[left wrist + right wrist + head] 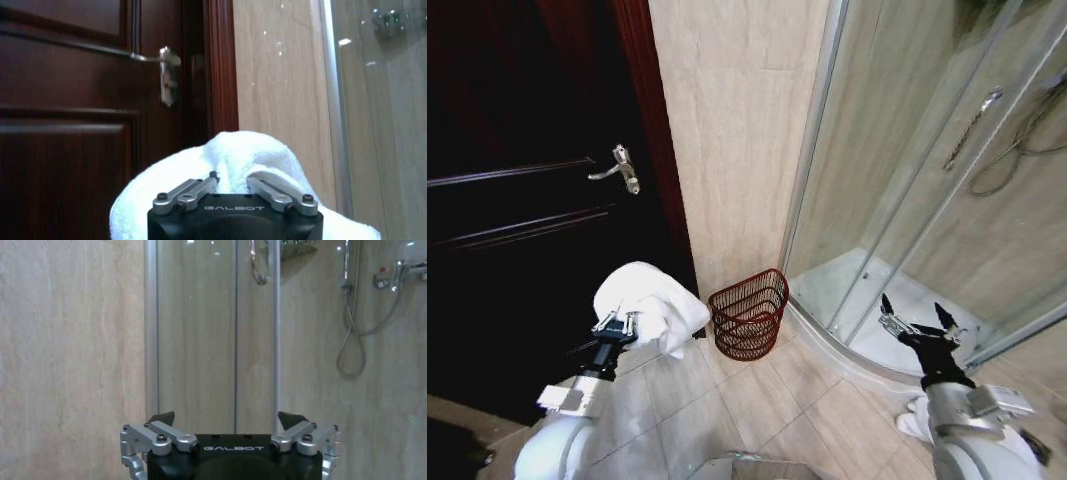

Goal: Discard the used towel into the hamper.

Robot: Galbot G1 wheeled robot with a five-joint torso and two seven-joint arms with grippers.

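Left gripper (615,323): we see it raised in front of the dark door, clenched on the towel; in the left wrist view (230,181) its fingertips are buried in the cloth, so we cannot make out how much fabric sits between them.
Towel (649,302): white, bunched into a rounded lump, hanging off the left gripper above the floor, left of the hamper and higher than its rim; in the left wrist view (247,155) its lower part is cut off by the gripper body and the frame edge.
Hamper (749,314): dark red-brown wire basket on the floor tiles, upright so its open mouth faces up, standing against the beige wall between the door frame and the shower base; through the bars we cannot tell whether anything lies inside.
Right gripper (918,318): held low on the right in front of the shower base, fingers spread apart and holding nothing; the right wrist view (227,421) shows both fingertips wide apart against the glass.
Door (517,200): dark wood, shut, with a metal lever handle (617,167); its raised panels and their moulding are clear in the left wrist view.
Shower enclosure (897,150): curved glass panels, with a hose and fittings seen through the glass; its upper part is cut off.
Floor (727,410): pale tiles; something white lies beside the right arm's lower segment, too hidden for us to identify.
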